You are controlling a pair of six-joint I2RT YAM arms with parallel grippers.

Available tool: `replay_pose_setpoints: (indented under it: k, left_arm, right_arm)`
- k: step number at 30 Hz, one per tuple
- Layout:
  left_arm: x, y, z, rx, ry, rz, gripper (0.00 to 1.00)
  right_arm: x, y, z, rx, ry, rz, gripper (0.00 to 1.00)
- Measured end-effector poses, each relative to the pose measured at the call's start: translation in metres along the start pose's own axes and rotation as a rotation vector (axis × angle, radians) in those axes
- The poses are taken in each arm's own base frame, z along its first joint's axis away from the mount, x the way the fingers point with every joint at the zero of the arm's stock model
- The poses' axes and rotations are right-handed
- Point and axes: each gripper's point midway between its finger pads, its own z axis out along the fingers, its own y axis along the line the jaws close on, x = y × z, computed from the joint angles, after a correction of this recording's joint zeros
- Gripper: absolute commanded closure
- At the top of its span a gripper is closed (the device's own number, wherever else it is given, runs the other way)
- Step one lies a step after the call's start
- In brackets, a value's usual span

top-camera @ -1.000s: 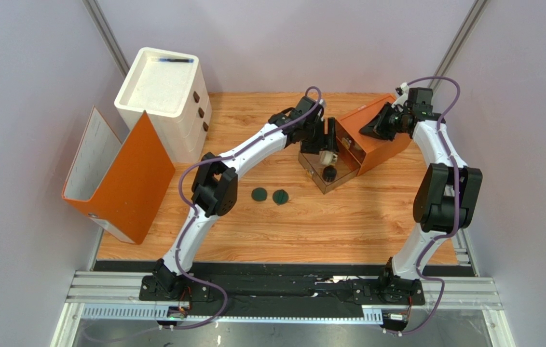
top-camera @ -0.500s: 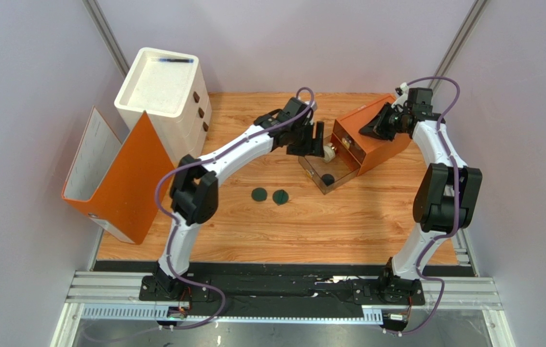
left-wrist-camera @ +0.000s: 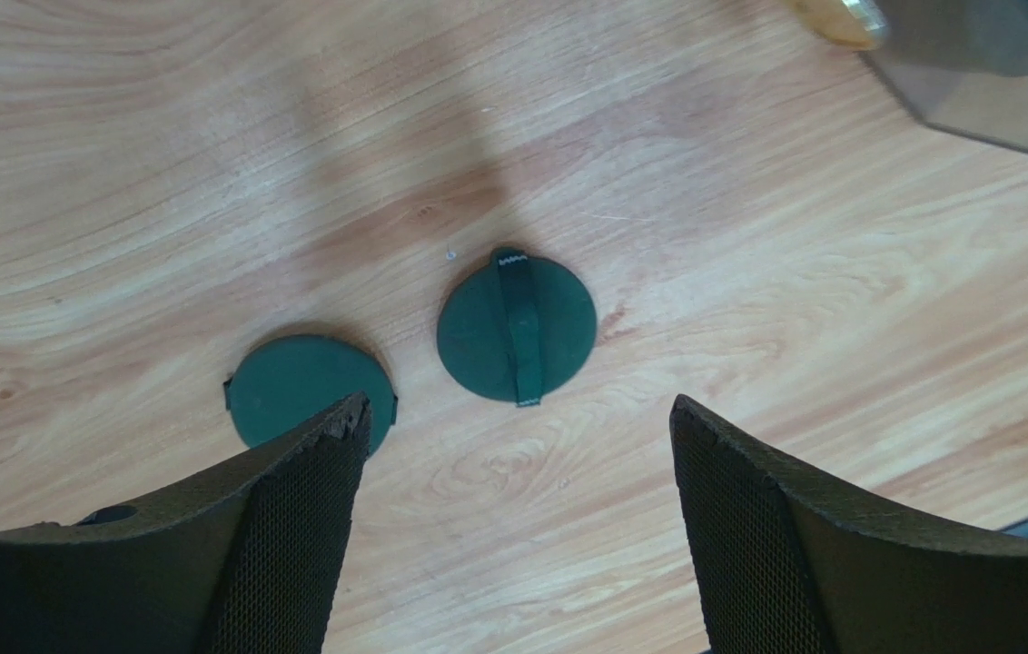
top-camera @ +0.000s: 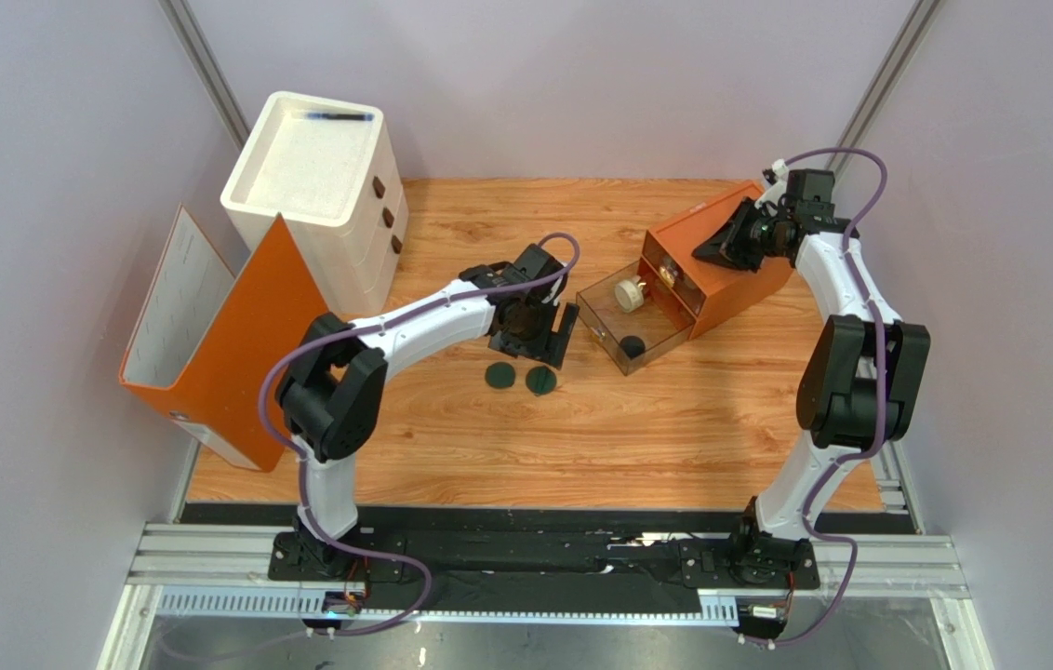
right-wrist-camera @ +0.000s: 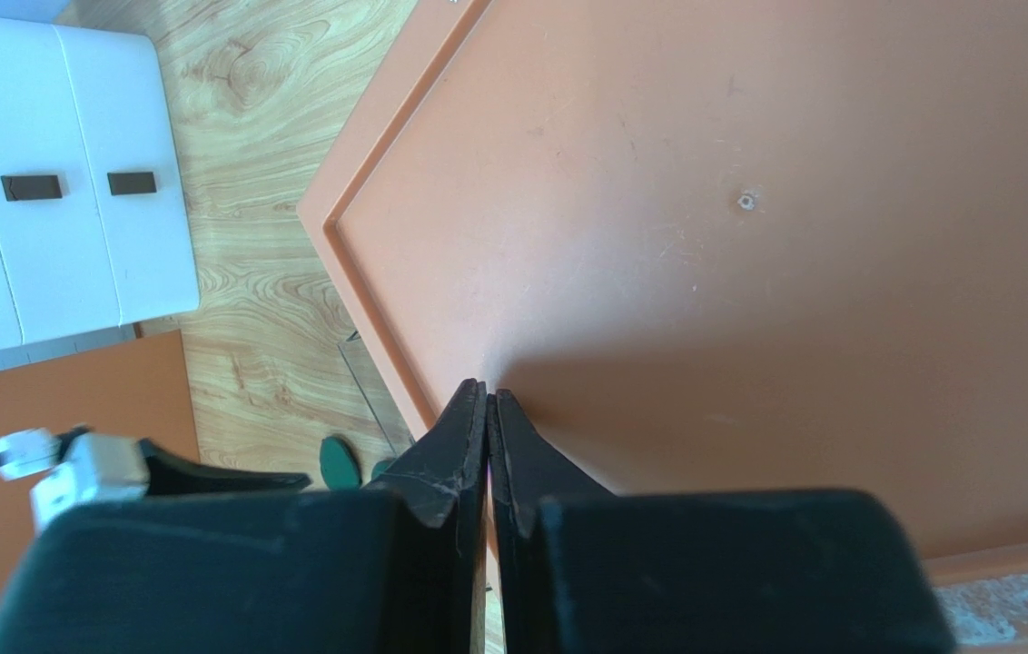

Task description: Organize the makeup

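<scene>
My left jaws are released, spread wide with nothing between them, and hang over the table [top-camera: 658, 433] near its middle. Below them lie two dark-green makeup pieces, flat on the wood. The strapped disc [left-wrist-camera: 517, 327], with a dark band across its face, sits in the gap between my two left fingers and touches neither. The plain disc [left-wrist-camera: 299, 388] lies just beside it, with a narrow strip of wood between them. Its near edge is hidden behind one finger, and I cannot tell whether that finger touches it.

To the right of the discs, the clear drawer [top-camera: 602, 321] stands pulled out from the orange box [top-camera: 721, 279]. Inside it are the cream round jar [top-camera: 626, 295], toward the box, and the black round jar [top-camera: 633, 345], toward the drawer's front end. The two jars are apart.

My right jaws are clenched, tips pressed together with nothing between them, at the top face of the orange box near its edge. I cannot tell whether the tips rest on it or hover just above.

At the table's far left corner stands a white cabinet [top-camera: 309, 175] with small drawers, and an orange binder [top-camera: 246, 349] stands beside it.
</scene>
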Motion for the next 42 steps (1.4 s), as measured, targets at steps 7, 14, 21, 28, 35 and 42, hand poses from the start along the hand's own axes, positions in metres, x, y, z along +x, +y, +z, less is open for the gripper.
replay_pose_setpoints:
  k: [7,14,21,28,35,42]
  left_arm:
    - [0.023,0.01,0.043,-0.044,0.11,-0.002,0.22]
    - [0.024,0.005,0.054,-0.058,0.126,0.031,0.5]
    - [0.025,-0.012,0.062,-0.024,0.136,0.069,1.0]
    - [0.024,-0.014,0.06,-0.022,0.138,0.077,1.0]
    - [-0.005,-0.035,0.043,0.024,0.065,0.079,1.0]
    - [-0.089,-0.083,-0.015,0.171,-0.194,0.062,1.0]
  right_arm:
    - [0.0,0.0,0.0,0.0,0.001,0.0,0.95]
    - [0.0,0.0,0.0,0.0,0.001,0.0,0.95]
    - [0.0,0.0,0.0,0.002,0.004,0.002,0.95]
    - [0.0,0.0,0.0,0.002,0.004,0.003,0.95]
    - [0.0,0.0,0.0,0.002,0.004,0.003,0.95]
    - [0.0,0.0,0.0,0.001,0.004,0.003,0.95]
